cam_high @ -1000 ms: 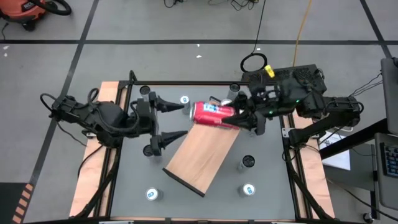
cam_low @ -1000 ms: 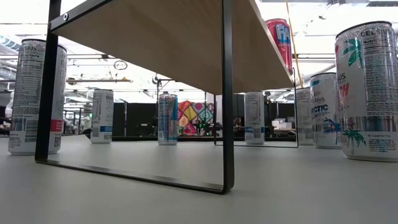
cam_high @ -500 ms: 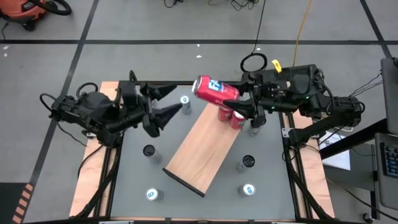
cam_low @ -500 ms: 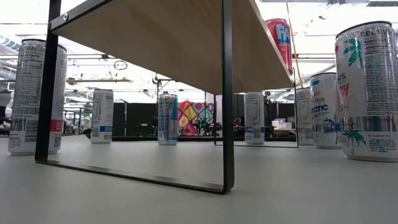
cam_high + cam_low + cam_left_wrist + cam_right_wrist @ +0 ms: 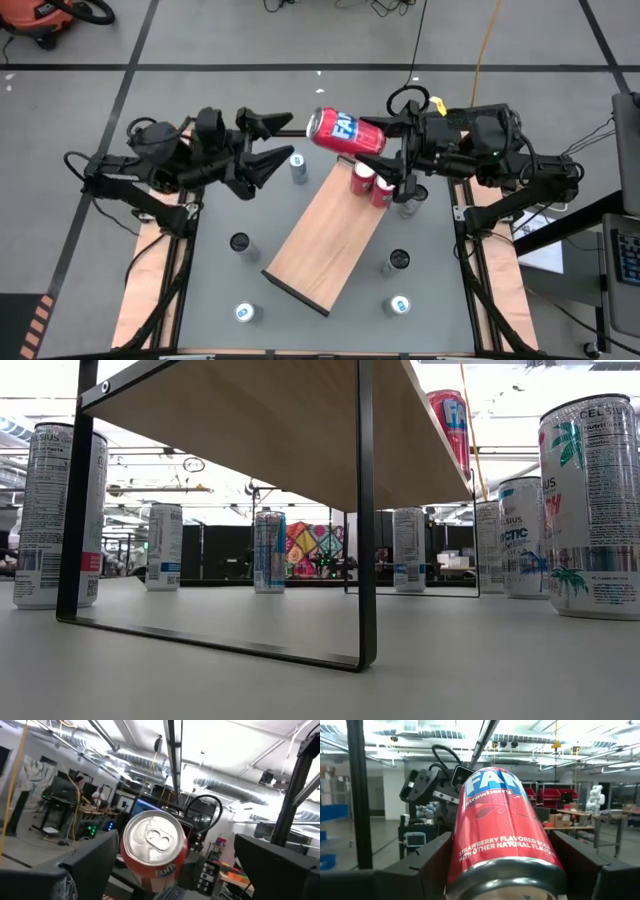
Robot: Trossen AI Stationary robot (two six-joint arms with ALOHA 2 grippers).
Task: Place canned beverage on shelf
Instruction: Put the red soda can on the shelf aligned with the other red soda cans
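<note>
Red strawberry soda can (image 5: 343, 133) lies on its side between the fingers of the right gripper (image 5: 385, 150), which is closed on its lower end and holds it in the air above the far end of the shelf (image 5: 325, 242). In the right wrist view the can (image 5: 502, 840) fills the middle, label readable, both dark fingers (image 5: 420, 862) pressed to its sides. The left gripper (image 5: 275, 142) sits just beside the can's top, its fingers spread wide and touching nothing; its own camera looks straight at the silver lid and pull tab (image 5: 154, 839).

On the shelf, two red cans (image 5: 372, 184) stand close together at its far end; the rest of the board is bare. Around it on the table (image 5: 225, 275) stand other cans: one near the left gripper (image 5: 297, 163), one dark-topped to the left (image 5: 239, 243), two near the front edge (image 5: 245, 313) (image 5: 399, 305) and one dark-topped to the right (image 5: 398, 260).

From table height the shelf shows as a raised board on thin black frames (image 5: 366, 520), its top surface hidden; only part of one red can (image 5: 451, 425) on it peeps above the edge. Tall white cans (image 5: 590, 500) stand on the table, one cut off at the right edge. Neither gripper appears in that view.
</note>
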